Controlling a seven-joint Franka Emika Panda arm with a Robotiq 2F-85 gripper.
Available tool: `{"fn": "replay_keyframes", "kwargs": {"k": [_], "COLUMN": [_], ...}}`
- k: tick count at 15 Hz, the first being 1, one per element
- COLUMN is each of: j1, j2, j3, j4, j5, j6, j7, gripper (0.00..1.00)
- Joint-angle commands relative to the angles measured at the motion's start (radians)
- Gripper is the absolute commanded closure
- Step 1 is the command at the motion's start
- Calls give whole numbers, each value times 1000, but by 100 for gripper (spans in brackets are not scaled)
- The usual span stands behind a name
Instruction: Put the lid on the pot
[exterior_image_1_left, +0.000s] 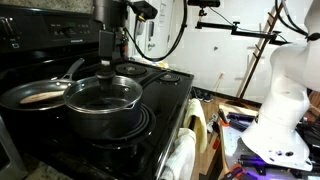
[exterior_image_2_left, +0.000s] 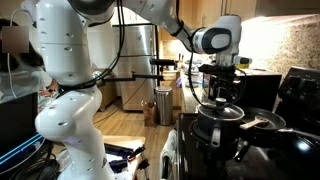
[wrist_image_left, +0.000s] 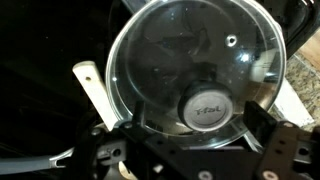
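The glass lid (exterior_image_1_left: 103, 94) with its steel rim lies flat on the dark pot (exterior_image_1_left: 108, 118) on the front burner of the black stove. It also shows in the wrist view (wrist_image_left: 170, 60), with its dark knob (wrist_image_left: 207, 106) near the bottom. My gripper (exterior_image_1_left: 106, 68) hangs straight above the lid. In the wrist view its fingers (wrist_image_left: 205, 128) stand apart on either side of the knob, with a gap on each side, so it is open. In an exterior view the gripper (exterior_image_2_left: 223, 99) sits just over the pot (exterior_image_2_left: 222, 127).
A frying pan (exterior_image_1_left: 33, 96) with a long metal handle sits beside the pot. A white utensil handle (wrist_image_left: 92, 88) lies next to the pot. A white towel (exterior_image_1_left: 180, 155) hangs on the oven front. The stove's back panel (exterior_image_1_left: 60, 32) rises behind.
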Motion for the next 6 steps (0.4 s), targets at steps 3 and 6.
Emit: {"fn": "replay_keyframes", "kwargs": {"k": [3,6], "j1": [-4,-4], "j2": [-26,-31], "j3": [2,2], "j4": [22,25], "j5": [-7,-7], "j6": [-36,-42], "j7": [5,5], "gripper": [0,0]}}
